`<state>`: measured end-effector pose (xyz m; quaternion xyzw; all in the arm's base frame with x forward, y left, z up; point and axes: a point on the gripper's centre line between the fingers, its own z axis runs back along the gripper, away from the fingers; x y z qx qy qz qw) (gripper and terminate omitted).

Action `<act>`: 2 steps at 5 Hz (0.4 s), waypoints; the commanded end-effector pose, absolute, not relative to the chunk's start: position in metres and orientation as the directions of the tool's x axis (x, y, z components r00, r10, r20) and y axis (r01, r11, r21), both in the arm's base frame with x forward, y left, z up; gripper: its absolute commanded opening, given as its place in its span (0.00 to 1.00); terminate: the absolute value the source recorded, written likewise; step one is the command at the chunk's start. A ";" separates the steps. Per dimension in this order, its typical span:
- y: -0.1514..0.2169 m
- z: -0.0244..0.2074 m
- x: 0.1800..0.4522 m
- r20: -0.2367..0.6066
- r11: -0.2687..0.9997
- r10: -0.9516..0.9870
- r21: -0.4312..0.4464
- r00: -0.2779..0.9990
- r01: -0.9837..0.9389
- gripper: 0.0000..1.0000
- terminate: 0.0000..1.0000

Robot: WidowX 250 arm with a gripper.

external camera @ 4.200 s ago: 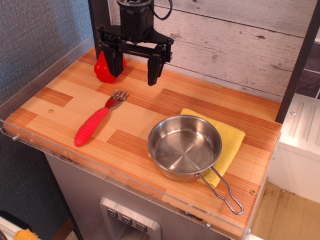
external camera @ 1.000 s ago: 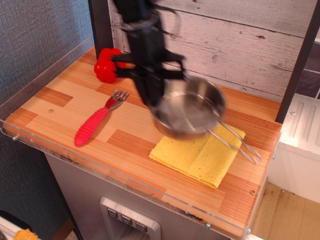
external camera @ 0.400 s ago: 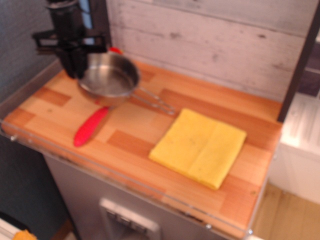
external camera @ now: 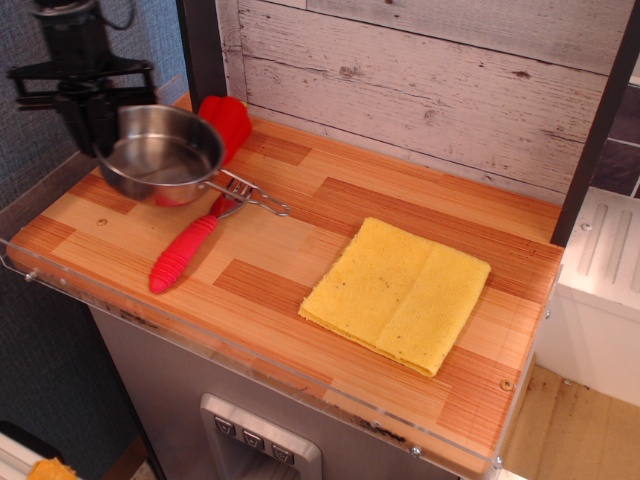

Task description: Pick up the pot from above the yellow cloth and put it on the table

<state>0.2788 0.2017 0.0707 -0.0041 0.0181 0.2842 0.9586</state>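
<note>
The pot [external camera: 163, 153], a small shiny steel pan with a wire loop handle pointing right, hangs at the table's far left. My black gripper [external camera: 92, 125] is shut on the pot's left rim and holds it above the wooden table [external camera: 300, 225]. The yellow cloth [external camera: 398, 292] lies bare and flat on the right half of the table, well apart from the pot.
A red-handled fork [external camera: 190, 247] lies on the table just below and right of the pot. A red pepper-like object [external camera: 227, 120] sits at the back left behind the pot. A clear acrylic edge [external camera: 60, 190] rims the table's left and front sides.
The pot was lifted off the yellow cloth and carried left across the table. Since 0.4 s ago it has moved a little further left and lower.
</note>
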 end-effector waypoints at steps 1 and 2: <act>0.227 0.080 0.258 -0.018 0.809 0.587 0.041 0.809 -0.586 0.00 0.00; 0.231 0.071 0.253 -0.034 0.800 0.599 0.052 0.800 -0.597 0.00 0.00</act>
